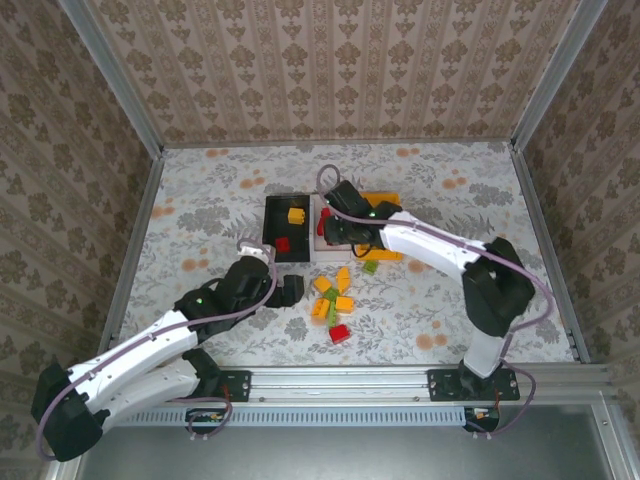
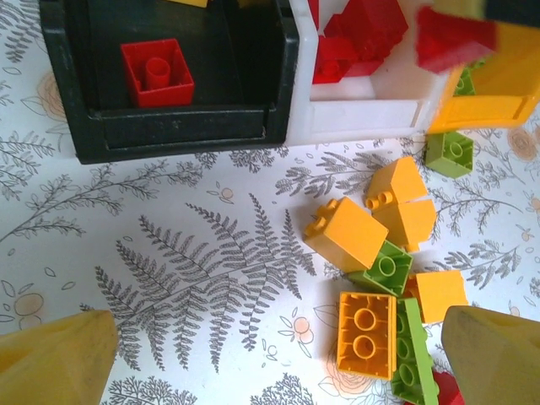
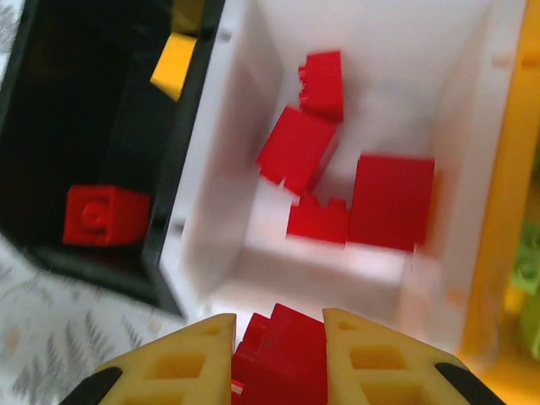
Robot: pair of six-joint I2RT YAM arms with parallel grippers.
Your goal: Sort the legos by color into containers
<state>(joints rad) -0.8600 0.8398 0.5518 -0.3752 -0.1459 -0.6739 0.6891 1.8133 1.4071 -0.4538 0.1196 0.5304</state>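
Note:
My right gripper [image 3: 278,325] is letting go of a red lego [image 3: 283,364] and hangs over the near end of the white bin [image 3: 224,169], which holds several red legos [image 3: 295,152]. From above, the right gripper [image 1: 333,222] covers most of that bin. To its left, the black bin [image 1: 272,215] holds one red brick [image 3: 105,215] and one yellow brick [image 3: 175,66]. The orange-yellow bin [image 1: 388,250] lies right of the white one. My left gripper [image 2: 274,363] is open over the tablecloth, left of a pile of yellow-orange and green legos [image 2: 371,278].
Loose bricks lie between the arms: a red one [image 1: 340,333] nearest the bases and a green one [image 1: 370,266] by the orange-yellow bin. Patterned walls [image 1: 320,70] enclose the table on three sides. A metal rail [image 1: 340,383] runs along the near edge.

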